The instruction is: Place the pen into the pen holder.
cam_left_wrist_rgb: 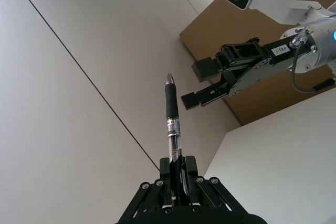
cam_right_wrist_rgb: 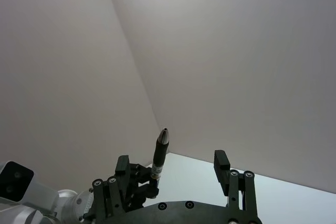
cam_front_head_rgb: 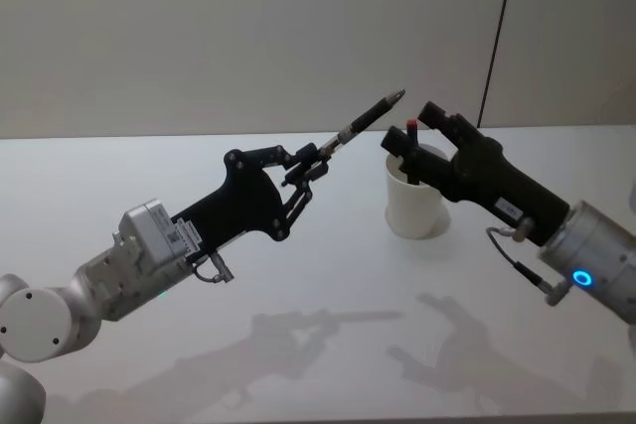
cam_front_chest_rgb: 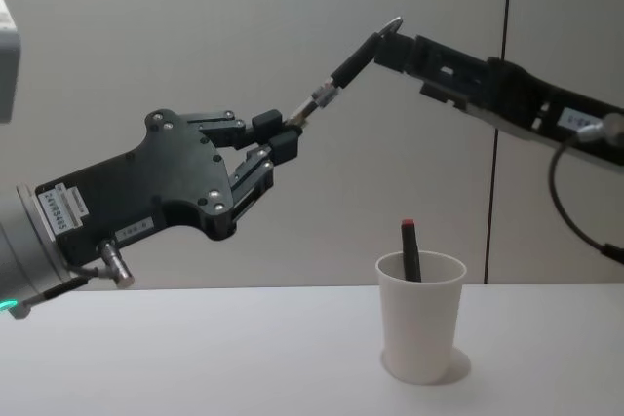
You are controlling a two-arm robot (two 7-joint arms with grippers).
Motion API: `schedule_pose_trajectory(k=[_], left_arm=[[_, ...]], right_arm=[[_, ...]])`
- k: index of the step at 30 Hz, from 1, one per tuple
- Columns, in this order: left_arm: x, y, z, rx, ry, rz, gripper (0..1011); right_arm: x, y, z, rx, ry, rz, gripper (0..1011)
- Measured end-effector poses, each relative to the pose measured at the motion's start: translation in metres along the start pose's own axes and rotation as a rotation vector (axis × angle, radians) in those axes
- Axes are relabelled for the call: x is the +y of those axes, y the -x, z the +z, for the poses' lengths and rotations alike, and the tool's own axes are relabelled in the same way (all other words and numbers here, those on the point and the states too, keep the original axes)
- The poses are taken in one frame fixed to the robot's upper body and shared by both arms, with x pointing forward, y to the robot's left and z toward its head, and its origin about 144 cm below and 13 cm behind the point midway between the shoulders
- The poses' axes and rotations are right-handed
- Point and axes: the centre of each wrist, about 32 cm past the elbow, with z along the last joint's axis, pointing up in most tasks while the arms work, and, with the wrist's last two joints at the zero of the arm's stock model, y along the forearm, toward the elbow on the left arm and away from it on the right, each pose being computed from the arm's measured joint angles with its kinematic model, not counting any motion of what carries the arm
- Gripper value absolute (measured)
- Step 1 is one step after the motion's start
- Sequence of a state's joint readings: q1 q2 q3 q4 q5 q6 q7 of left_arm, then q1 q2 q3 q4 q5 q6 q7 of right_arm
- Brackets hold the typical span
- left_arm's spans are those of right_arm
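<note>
Left claw (cam_front_head_rgb: 310,168), raised above the surface (cam_front_head_rgb: 298,345), clamps one pen (cam_front_head_rgb: 370,116) by its rear end; the tip slants up and away toward the right claw (cam_front_chest_rgb: 390,51). Right claw, fingers (cam_left_wrist_rgb: 202,97) spread and holding nothing, hangs just beyond the pen's tip and over the cup (cam_front_chest_rgb: 421,328). One white cup stands on the surface below both claws, past the left one, with one red-capped pen (cam_front_chest_rgb: 410,250) upright inside. Two pens in all.
</note>
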State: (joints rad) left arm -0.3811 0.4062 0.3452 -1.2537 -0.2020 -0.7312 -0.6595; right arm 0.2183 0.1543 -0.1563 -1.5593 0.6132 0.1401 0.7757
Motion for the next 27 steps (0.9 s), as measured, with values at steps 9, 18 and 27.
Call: schedule_pose_trajectory(k=[9,18,27], left_arm=[[0.000,0.000,0.000,0.000,0.000,-0.001,177],[0.000,0.000,0.000,0.000,0.000,-0.001,176],[0.000,0.000,0.000,0.000,0.000,-0.001,176]], right_arm=[[0.011,-0.003,-0.003,0.036,-0.004,0.029,1001],[0.020,-0.004,-0.007,0.070,0.005,0.052,862],[0.025,-0.005,-0.010,0.092,0.011,0.062,597]])
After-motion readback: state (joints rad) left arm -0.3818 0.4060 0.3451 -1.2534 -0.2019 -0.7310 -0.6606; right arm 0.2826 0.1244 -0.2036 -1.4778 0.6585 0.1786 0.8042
